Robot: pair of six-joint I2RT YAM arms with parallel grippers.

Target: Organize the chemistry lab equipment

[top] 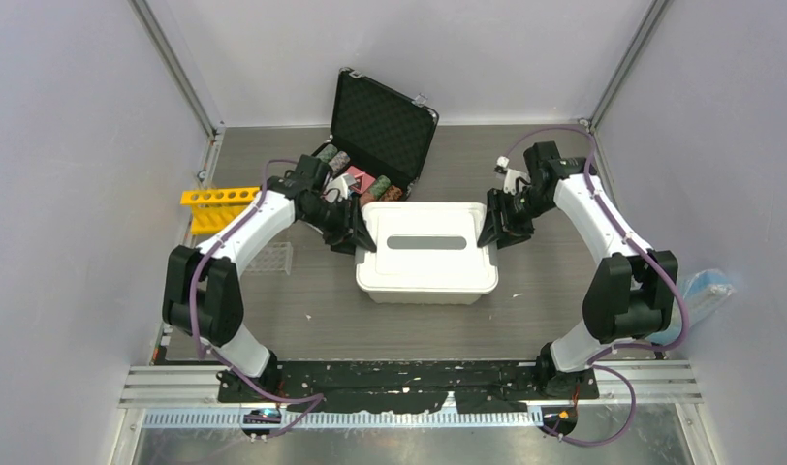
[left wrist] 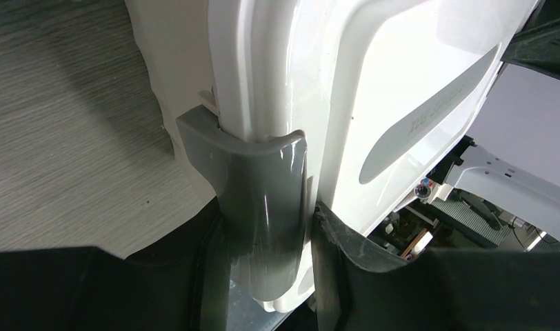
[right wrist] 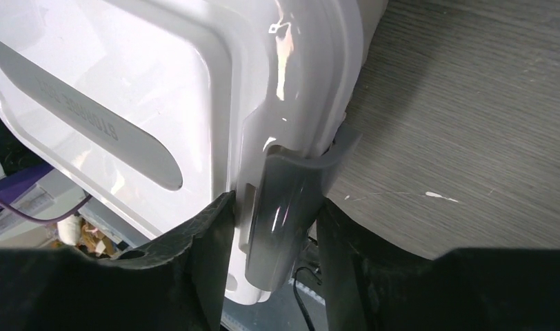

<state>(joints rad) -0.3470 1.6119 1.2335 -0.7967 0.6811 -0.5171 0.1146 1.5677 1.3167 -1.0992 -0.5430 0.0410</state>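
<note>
A white lidded storage box (top: pixel 426 281) sits mid-table with a grey latch on each short end. My left gripper (top: pixel 361 232) is at its left end. In the left wrist view the gripper (left wrist: pixel 267 227) is shut on the left grey latch (left wrist: pixel 263 193), one finger on the latch and the other on the lid edge. My right gripper (top: pixel 493 232) is at the right end, and the right wrist view shows it (right wrist: pixel 277 221) opening around the right grey latch (right wrist: pixel 284 200). The yellow tube rack (top: pixel 215 205) and clear tube rack (top: pixel 268 257) stand at the left. Blue goggles (top: pixel 705 286) lie at the far right.
An open black case (top: pixel 385 126) with striped poker chips (top: pixel 356 174) stands behind the box, close to my left arm. Grey walls enclose the table on three sides.
</note>
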